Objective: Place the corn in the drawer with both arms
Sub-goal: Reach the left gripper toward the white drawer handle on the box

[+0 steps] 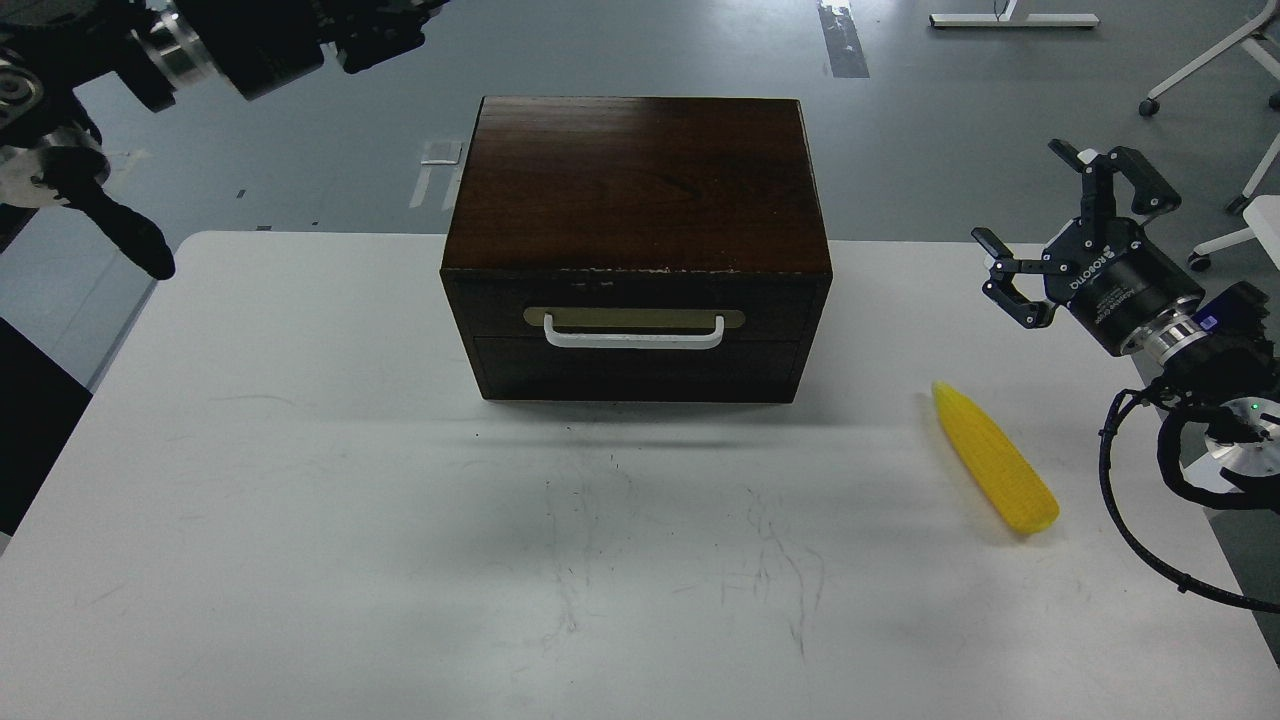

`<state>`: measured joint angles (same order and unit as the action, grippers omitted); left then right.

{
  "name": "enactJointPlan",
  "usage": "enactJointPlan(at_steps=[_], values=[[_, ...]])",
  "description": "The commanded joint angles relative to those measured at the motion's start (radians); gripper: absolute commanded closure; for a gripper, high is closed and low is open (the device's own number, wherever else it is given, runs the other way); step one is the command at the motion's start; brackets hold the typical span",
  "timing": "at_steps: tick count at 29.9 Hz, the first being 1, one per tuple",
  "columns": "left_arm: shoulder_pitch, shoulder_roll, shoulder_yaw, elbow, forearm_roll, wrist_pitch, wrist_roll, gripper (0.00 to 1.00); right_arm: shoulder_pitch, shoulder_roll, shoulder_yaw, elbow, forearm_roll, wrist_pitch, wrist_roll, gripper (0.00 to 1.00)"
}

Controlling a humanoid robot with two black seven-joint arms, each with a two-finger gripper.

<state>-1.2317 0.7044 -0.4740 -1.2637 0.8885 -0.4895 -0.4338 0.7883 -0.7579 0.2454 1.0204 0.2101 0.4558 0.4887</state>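
The corn [995,460] lies on the white table [300,500] at the right, its pointed end towards the cabinet. The drawer [780,305] is shut in the front of the dark wood cabinet [640,180], with its white bar handle [633,338] below the brass plate. My right gripper [1050,225] is open and empty, above the table's right edge and behind the corn. My left arm [250,45] is raised at the top left, left of the cabinet. Its gripper [385,25] is dark and cut off by the view's top edge.
The cabinet stands at the table's back middle. Chair legs with castors [1215,60] stand on the grey floor at the back right. The right arm's cables [1140,500] loop over the table's right edge.
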Motion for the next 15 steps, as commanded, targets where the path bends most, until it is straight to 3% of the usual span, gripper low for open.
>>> enactJointPlan(at_steps=[1, 4, 8, 15], values=[[-0.034, -0.086, 0.003, -0.072, 0.333, 0.001, -0.006, 0.02, 0.0, 0.0, 0.0, -0.002, 0.0, 0.0, 0.0, 0.0], [-0.038, -0.164, 0.014, -0.091, 0.592, 0.001, -0.049, 0.02, 0.0, -0.006, 0.0, 0.0, 0.0, 0.0, 0.0, 0.0], [-0.067, -0.226, 0.081, -0.091, 0.826, 0.001, -0.055, 0.02, 0.0, -0.011, 0.0, 0.0, 0.0, 0.0, 0.0, 0.0], [-0.23, -0.275, 0.383, -0.08, 1.024, 0.001, -0.055, 0.02, 0.0, -0.012, 0.0, 0.001, 0.0, 0.0, 0.0, 0.0]])
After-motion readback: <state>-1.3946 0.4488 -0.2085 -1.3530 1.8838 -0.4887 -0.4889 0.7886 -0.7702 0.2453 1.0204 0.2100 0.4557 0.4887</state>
